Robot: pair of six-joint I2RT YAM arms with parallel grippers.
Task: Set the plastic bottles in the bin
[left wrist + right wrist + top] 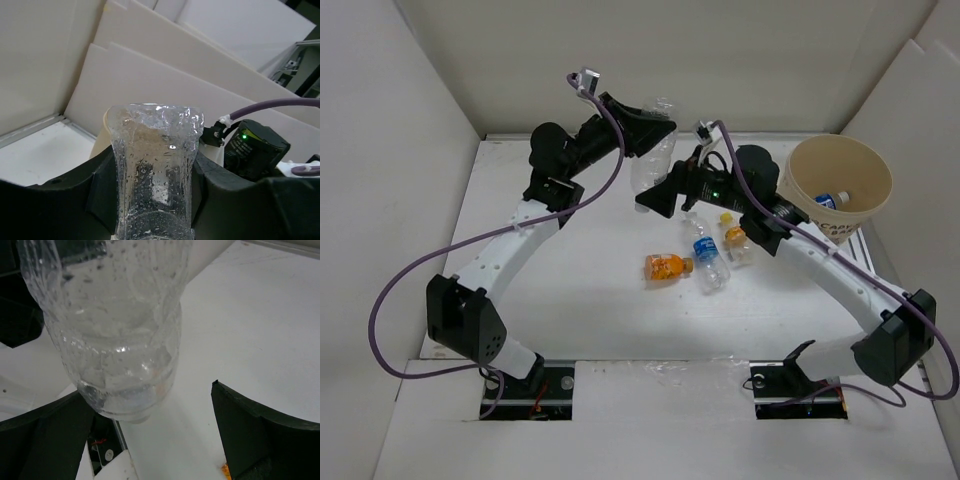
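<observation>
One blue-labelled bottle (832, 200) in bin (800, 160), three bottles (708, 255) on table (570, 300), left gripper (658, 138) clamped on clear bottle (648, 168), right gripper (652, 197) jaws apart near it.

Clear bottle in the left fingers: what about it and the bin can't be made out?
- Clear bottle, neck end: tiny in the top view; cut off by frame edge in the left wrist view.
- Bin floor: top view, near wall hides part; one blue-labelled bottle shows.
- Bin lettering: top view, too small, partly behind the right arm.
</observation>
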